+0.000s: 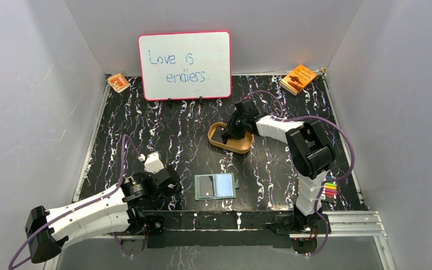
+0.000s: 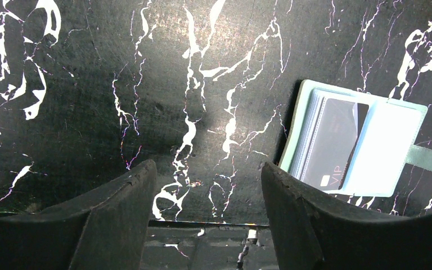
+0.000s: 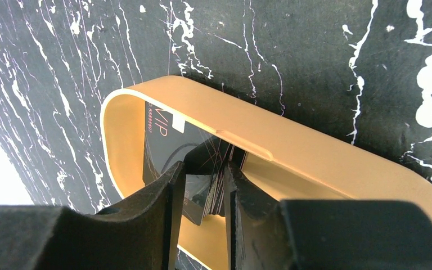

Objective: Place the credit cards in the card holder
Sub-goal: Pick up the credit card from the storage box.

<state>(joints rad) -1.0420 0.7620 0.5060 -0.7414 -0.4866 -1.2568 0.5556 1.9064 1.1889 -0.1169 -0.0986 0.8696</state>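
The card holder (image 1: 215,186) lies open on the black marble table near the front edge, pale blue-green inside. One dark credit card (image 2: 334,143) marked VIP sits in its left pocket. My left gripper (image 1: 169,181) hovers just left of the card holder (image 2: 354,146), open (image 2: 208,169) with only table between its fingers. My right gripper (image 1: 228,134) reaches down into the tan-gold oval tray (image 1: 242,147). Its jaws (image 3: 205,169) stand narrow around several upright dark credit cards (image 3: 214,191), with a gap still showing at the left finger. Another VIP card (image 3: 166,146) leans against the tray wall (image 3: 292,135).
A whiteboard (image 1: 184,64) reading "Love is endless." stands at the back. Orange booklets lie at the back right (image 1: 298,78) and back left (image 1: 118,82). Coloured markers (image 1: 329,191) sit by the right arm's base. Grey walls close in on both sides.
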